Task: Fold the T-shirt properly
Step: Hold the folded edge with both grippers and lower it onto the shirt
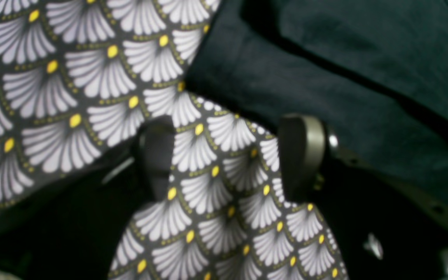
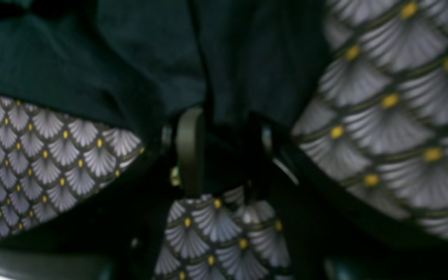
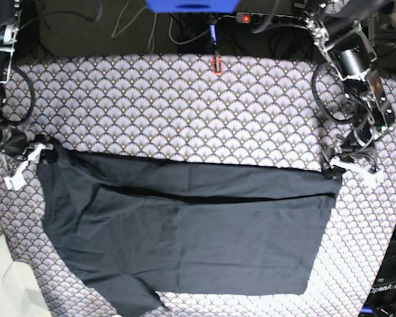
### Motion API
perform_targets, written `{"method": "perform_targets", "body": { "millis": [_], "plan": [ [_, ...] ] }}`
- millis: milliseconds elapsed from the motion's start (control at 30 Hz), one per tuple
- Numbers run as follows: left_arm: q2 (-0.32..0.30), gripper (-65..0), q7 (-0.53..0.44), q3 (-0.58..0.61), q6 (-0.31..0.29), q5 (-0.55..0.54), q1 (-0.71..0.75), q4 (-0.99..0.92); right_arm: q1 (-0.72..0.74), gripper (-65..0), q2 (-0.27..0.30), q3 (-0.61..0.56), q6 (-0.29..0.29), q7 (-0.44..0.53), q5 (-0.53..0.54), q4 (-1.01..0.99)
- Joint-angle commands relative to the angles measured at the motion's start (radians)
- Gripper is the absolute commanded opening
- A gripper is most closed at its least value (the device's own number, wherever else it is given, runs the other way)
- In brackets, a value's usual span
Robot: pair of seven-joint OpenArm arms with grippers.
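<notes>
The dark T-shirt (image 3: 185, 231) lies spread across the front of the table, its top part folded down along a straight edge, with one sleeve at the lower left. My right gripper (image 3: 43, 152) sits at the shirt's upper left corner. In the right wrist view, dark T-shirt (image 2: 130, 58) fabric fills the gap of my right gripper (image 2: 224, 153), which is part open. My left gripper (image 3: 331, 170) is at the shirt's upper right corner. In the left wrist view my left gripper (image 1: 228, 155) is open, with only tablecloth between its fingers and the T-shirt (image 1: 364, 77) just beyond.
The scallop-patterned tablecloth (image 3: 185, 105) covers the whole table. A small red object (image 3: 217, 64) lies at the far edge. Behind it are a power strip (image 3: 251, 16) and cables. The table's edges run close to both arms.
</notes>
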Motion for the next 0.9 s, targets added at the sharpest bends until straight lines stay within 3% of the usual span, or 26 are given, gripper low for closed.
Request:
{"method": "perform_targets", "body": {
  "millis": [0, 167, 867],
  "plan": [
    [-0.010, -23.8, -0.006, 0.000, -0.004, -0.010, -0.025, 0.015, 0.015, -44.5, 0.028, 0.008, 0.005, 0.021, 0.015, 0.012],
    [-0.010, -23.8, -0.006, 0.000, -0.004, -0.012, -0.036, 0.015, -0.015, -44.5, 0.016, 0.008, 0.005, 0.057, 0.015, 0.012],
    [-0.002, -23.8, -0.011, 0.001, 0.004, 0.001, -0.110, 0.006, -0.013, -44.7, -0.033, 0.008, 0.003, 0.056, 0.017, 0.011]
  ]
}}
